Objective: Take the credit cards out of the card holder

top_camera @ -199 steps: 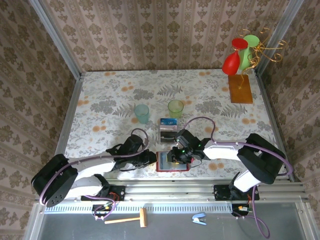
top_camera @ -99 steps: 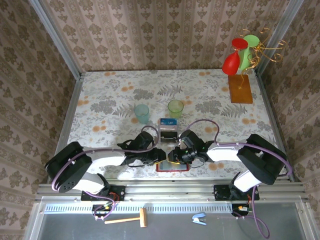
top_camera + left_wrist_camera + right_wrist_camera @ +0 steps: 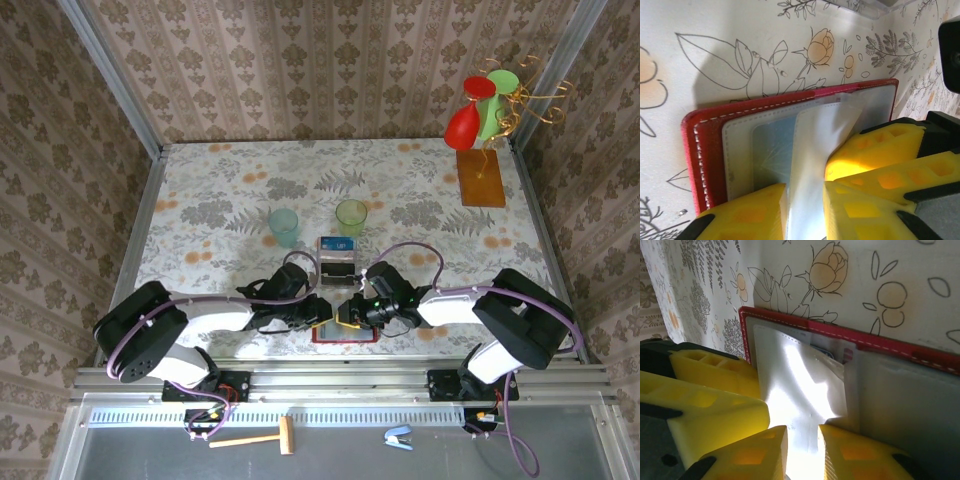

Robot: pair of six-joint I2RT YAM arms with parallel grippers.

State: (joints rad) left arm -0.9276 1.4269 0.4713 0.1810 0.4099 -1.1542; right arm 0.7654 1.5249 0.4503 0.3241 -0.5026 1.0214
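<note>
I've brought my left end effector (image 3: 802,200) over the card holder (image 3: 705,130); it and the right end effector (image 3: 802,445) are both part open around a clear pocket (image 3: 820,130), cards (image 3: 771,150) still inside.

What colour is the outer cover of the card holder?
The card holder is dark red with white stitching along the edge; the left wrist view shows it best.

Lab booth: wallpaper walls (image 3: 330,70), aluminium rail (image 3: 340,383)

Top camera: high behind arm bases, overlooking floral-print table (image 3: 220,190). Wrist cameras: close, opposed, sharing flat dark-red stitched card holder (image 3: 690,160).
</note>
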